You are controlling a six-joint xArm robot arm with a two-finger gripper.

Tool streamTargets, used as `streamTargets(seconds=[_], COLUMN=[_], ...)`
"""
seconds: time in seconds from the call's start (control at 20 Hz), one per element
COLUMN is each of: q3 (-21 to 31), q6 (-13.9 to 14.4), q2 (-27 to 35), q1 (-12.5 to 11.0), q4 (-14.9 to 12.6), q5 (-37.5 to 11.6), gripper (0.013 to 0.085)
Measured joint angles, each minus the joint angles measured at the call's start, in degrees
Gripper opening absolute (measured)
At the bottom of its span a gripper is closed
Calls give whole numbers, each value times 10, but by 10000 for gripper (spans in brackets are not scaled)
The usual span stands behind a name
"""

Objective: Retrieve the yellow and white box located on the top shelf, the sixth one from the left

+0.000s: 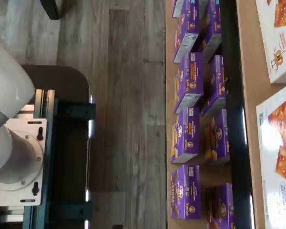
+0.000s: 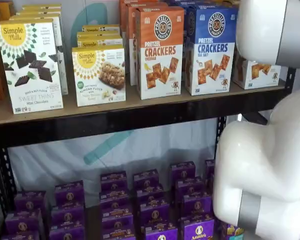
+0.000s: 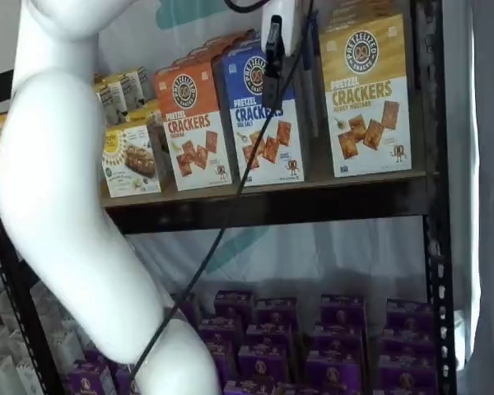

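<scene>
Cartons on two shelf levels

On the top shelf (image 3: 263,202), the Honey Mustard pretzel cracker carton (image 3: 366,99) is stood rightmost, the Sea Salt carton (image 3: 259,119) left of it, the Cheddar carton (image 3: 193,127) further left; Annie's boxes (image 3: 337,337) are ranked below.

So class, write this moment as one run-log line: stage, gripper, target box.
stage: approach | gripper: hangs before top shelf, state unclear, holds nothing | yellow and white box: upright on shelf, untouched

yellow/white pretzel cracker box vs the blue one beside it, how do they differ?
The yellow and white box has a yellow upper part; the blue box has a blue one. The yellow and white box stands nearest the right upright; the blue box sits left of it, behind the cable. Both are upright, same size, white lower parts with cracker pictures.
</scene>
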Motion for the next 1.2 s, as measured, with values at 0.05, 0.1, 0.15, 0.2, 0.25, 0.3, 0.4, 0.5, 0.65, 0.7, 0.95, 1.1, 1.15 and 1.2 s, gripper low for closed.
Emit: streamTargets(seconds=[0.05,0.1,0.15,0.2,0.25,0.3,0.4,0.5,0.65,0.7,0.95,1.1,1.15,1.2], q3=[5,11,14,18,21,26,36,55,79,83,99,126,135,145], q6=[-1,-1,-2,-3,-3,-4,-7,-11,-21,-25,-41,-50,-53,-57], q2=[-5,-10,-13,-15,-18,-21,-29,-42,-60,-63,-74,-93,-98,-104], q1=[5,8,9,9,8,4,-11,-33,-62,-71,-107,-124,-128,-130], q4=[-9,-16,-18,-19,-18,-13,13,52,102,115,169,215,228,242], q5=[-7,-12,-15,-16,-18,-22,-32,-54,-91,-99,-135,-180,-195,-215], gripper=[850,850,850,850,850,850,850,850,850,850,850,850,850,850])
